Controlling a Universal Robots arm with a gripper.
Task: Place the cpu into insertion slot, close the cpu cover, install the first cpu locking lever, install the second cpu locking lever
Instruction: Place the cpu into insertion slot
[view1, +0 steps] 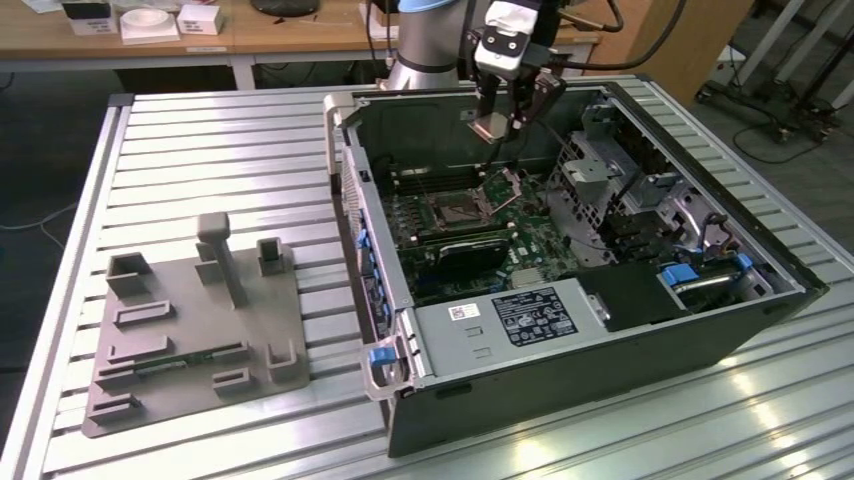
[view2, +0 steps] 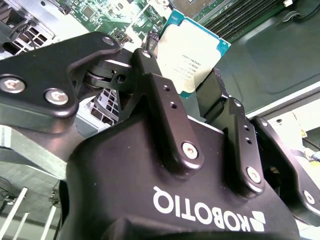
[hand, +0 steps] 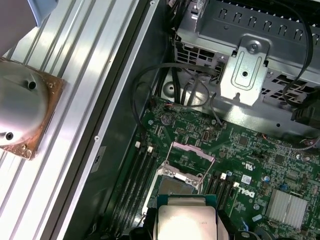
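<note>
The gripper (view1: 493, 124) is clamped on the edges of the cpu (view2: 193, 52), holding it above the insertion slot (hand: 176, 186). The slot's cpu cover (hand: 193, 151) stands raised.

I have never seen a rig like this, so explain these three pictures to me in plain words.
A robot arm reaches over an open black computer case lying on a slatted metal table. The exterior view comes from a camera off the arm; both wrist views come from cameras riding on the arm, looking past its claw. The claw is shut on the cpu, a small pale square chip, held in the air over the green board near the insertion slot, whose cpu cover stands open. A grey moulded holder sits on the table beside the case.
</note>
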